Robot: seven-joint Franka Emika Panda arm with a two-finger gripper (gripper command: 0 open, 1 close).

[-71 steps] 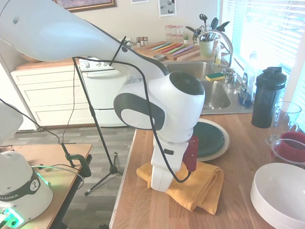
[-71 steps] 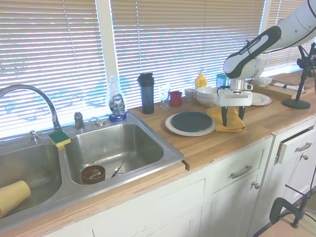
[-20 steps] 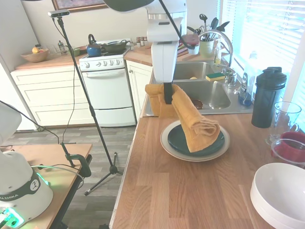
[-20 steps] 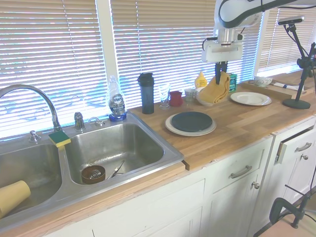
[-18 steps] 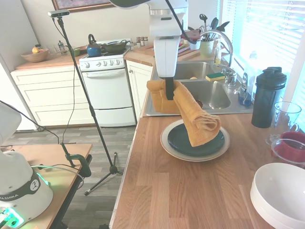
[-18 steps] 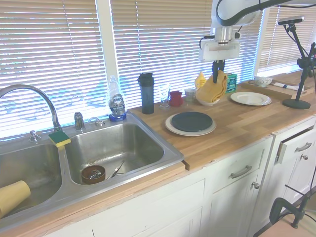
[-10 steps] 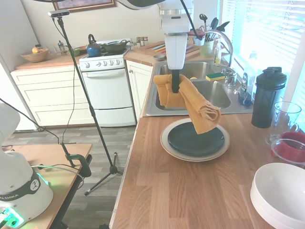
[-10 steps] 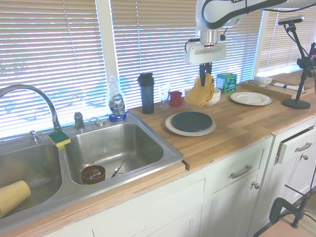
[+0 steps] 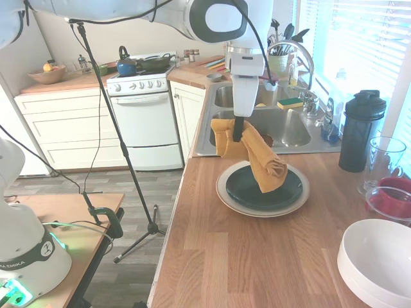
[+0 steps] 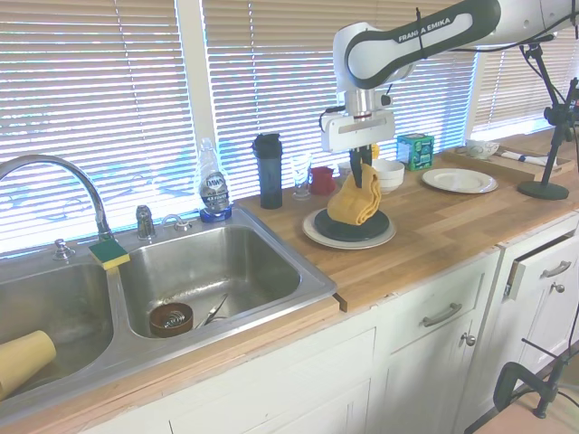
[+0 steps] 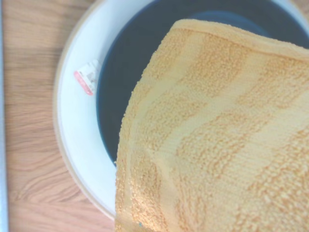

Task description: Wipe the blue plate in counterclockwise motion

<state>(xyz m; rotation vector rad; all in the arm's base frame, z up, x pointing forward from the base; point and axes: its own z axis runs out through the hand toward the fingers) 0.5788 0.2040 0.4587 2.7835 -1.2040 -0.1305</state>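
Over the counter [image 9: 212, 256], gripper [image 9: 237, 136] points down, pinching towel [image 9: 260, 160] above blue plate [image 9: 247, 189].

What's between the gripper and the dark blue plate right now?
Only the folded yellow terry towel hanging from the gripper over the round dark blue plate. Both exterior views show it; the wrist view shows towel covering much of the plate.

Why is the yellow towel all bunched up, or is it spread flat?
Bunched and hanging. The gripper pinches the towel at its top; its folds droop over the blue plate, not laid flat.
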